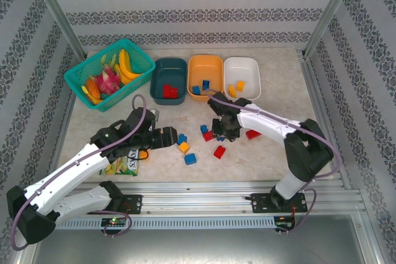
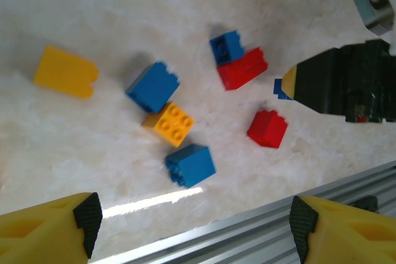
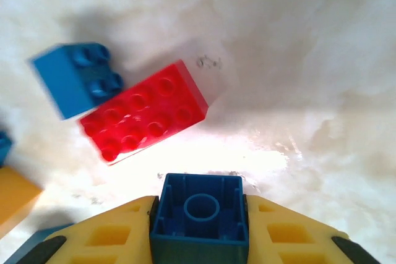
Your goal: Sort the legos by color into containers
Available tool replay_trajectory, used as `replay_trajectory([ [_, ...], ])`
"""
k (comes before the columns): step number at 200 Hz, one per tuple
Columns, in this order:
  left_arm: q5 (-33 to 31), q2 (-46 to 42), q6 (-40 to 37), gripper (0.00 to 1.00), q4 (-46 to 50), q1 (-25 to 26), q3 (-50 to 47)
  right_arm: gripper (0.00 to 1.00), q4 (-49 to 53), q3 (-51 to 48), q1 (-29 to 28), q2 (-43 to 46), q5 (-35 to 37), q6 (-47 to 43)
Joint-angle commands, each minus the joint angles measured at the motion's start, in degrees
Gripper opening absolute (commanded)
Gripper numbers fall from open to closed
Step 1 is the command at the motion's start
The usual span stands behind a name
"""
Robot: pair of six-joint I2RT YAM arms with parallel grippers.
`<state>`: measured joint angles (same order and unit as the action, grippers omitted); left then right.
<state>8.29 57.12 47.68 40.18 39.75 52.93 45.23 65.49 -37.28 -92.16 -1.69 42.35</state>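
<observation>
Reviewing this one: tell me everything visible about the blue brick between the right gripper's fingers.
The blue brick is a small, squarish piece of glossy plastic. Its hollow underside, with one round tube in the middle, faces the wrist camera, so its studs are hidden. It sits squarely between the yellow fingers of the right gripper, which press on two opposite side walls. Whether it touches the tabletop cannot be told.

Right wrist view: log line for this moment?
right gripper: shut on blue lego | left gripper: open, empty | phase: grasp | loose legos on table
</observation>
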Motion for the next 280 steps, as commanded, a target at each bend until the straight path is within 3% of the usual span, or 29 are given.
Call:
replay_trajectory([
  [1, -2.08, 3.75, -0.03, 0.85, -3.86, 0.04, 7.21, 0.26, 3.56, 7.21, 0.48, 2.89, 4.97, -4.52],
  [29, 0.77, 10.82, -0.57, 0.87, -5.77, -4.53, 14.98, 0.25, 4.11, 18.82, 3.29, -3.11, 4.72, -9.28],
  [89, 8.26, 23.49, -2.19, 0.87, -9.78, -15.46, 24.72, 0.23, 7.40, 44.29, 9.53, -26.41, -0.42, -14.06],
  [114, 8.71, 27.32, -3.21, 0.87, -9.47, -16.93, 28.22, 0.23, 9.76, 51.75, 10.62, -33.96, -1.11, -14.56],
  [172, 10.01, 29.80, -3.31, 0.87, -9.36, -16.89, 29.70, 0.24, 10.86, 58.98, 12.05, -44.33, -3.37, -14.28],
  [188, 10.13, 29.49, -3.61, 0.87, -8.91, -16.87, 29.18, 0.28, 11.79, 61.15, 12.04, -46.26, -3.70, -14.38],
  [236, 10.05, 28.07, -4.46, 0.87, -7.77, -16.65, 27.68, 0.51, 12.80, 62.82, 12.14, -45.94, -3.39, -14.15],
  [280, 9.70, 27.34, -5.04, 0.87, -5.88, -15.59, 27.67, 0.54, 12.43, 63.10, 12.12, -37.96, -1.98, -13.74],
])
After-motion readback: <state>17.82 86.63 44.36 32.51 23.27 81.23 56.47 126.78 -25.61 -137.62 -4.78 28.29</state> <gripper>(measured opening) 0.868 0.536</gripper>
